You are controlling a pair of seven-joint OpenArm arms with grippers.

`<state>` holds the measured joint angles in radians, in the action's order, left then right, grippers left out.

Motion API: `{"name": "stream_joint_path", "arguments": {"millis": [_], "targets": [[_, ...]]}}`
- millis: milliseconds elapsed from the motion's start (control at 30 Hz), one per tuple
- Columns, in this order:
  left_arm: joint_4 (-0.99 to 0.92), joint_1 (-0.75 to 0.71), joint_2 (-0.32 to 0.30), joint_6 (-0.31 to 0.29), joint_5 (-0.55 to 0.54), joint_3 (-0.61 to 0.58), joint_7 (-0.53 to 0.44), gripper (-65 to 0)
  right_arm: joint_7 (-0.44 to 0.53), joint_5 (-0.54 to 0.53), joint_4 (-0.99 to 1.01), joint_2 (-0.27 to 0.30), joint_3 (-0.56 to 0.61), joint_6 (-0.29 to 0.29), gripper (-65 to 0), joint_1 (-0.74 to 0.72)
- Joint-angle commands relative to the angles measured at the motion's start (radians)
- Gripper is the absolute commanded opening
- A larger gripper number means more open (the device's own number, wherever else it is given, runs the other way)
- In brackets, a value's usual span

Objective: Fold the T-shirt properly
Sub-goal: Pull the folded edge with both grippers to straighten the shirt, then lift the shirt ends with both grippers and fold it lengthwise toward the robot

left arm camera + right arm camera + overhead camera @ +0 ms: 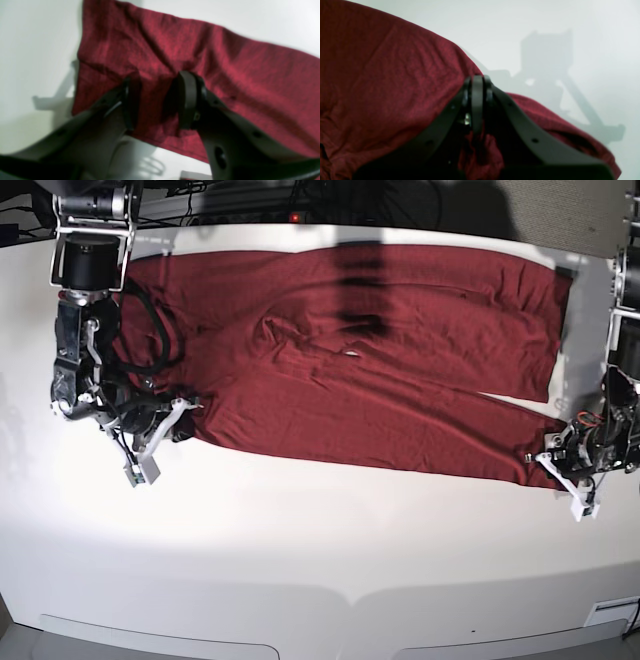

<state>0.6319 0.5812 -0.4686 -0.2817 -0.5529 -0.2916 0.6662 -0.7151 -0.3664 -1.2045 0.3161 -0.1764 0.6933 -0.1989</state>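
Risk: we are pinching T-shirt [360,370] hem with right hand [477,105]; left hand [157,100] is standing spread over tabletop [300,540] edge, so uneven pull could be skewing fold.

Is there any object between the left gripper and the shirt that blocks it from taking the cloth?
No, nothing visible is in the way. The left gripper is open directly over the edge of the shirt, with only red cloth between its fingers. Around it is only the bare white table.
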Motion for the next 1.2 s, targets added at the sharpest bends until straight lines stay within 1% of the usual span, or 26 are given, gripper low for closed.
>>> {"name": "stream_joint_path", "arguments": {"millis": [0,33,100,133,200,300,367,533,667,800,933,1033,1167], "targets": [[0.001,0.006,-0.008,-0.014,-0.014,0.010,0.053,-44.1,0.019,-0.012,-0.017,0.014,-0.005,0.005,-65.0,-0.021],[0.002,0.005,-0.008,-0.015,-0.019,0.019,0.070,-48.2,0.019,-0.012,-0.017,0.014,-0.005,0.005,-65.0,-0.019],[0.004,0.007,-0.010,-0.015,-0.024,0.025,0.094,-61.3,0.018,-0.012,-0.017,0.014,-0.005,0.005,-65.0,-0.019],[0.005,0.010,-0.011,-0.015,-0.024,0.025,0.093,-65.0,0.018,-0.012,-0.017,0.014,-0.005,0.005,-65.0,-0.019],[0.005,0.016,-0.013,-0.015,-0.009,0.025,0.092,-65.0,0.019,-0.012,-0.017,0.014,-0.005,0.005,-65.0,-0.019],[0.013,0.024,-0.020,-0.014,0.060,0.025,0.075,-65.0,0.021,-0.013,-0.017,0.014,-0.005,0.005,-65.0,-0.019],[0.040,0.021,-0.033,-0.014,0.075,0.025,0.069,-65.0,0.027,-0.012,-0.017,0.015,-0.005,0.005,-65.0,-0.020],[0.145,0.019,-0.076,-0.014,0.074,0.025,0.070,-65.0,0.035,-0.013,-0.037,0.025,-0.005,0.005,-65.0,-0.020],[0.222,0.018,-0.106,0.002,0.074,0.025,0.071,-65.0,0.034,-0.013,-0.093,0.033,-0.006,0.005,-65.0,-0.020],[0.280,0.017,-0.111,0.001,0.064,0.025,0.079,-65.0,0.016,-0.019,-0.160,0.032,-0.006,0.005,-65.0,-0.019],[0.316,0.017,-0.111,0.001,0.044,0.025,0.110,-65.0,-0.075,-0.084,-0.210,0.033,-0.006,0.005,-65.0,-0.016],[0.338,0.013,-0.112,0.001,0.036,0.042,0.132,-65.0,-0.079,-0.083,-0.259,0.034,-0.006,0.005,-65.0,0.013],[0.420,-0.037,-0.116,0.000,0.002,0.122,0.183,-65.0,-0.079,-0.083,-0.357,0.034,-0.006,0.005,-65.0,0.082]]}}
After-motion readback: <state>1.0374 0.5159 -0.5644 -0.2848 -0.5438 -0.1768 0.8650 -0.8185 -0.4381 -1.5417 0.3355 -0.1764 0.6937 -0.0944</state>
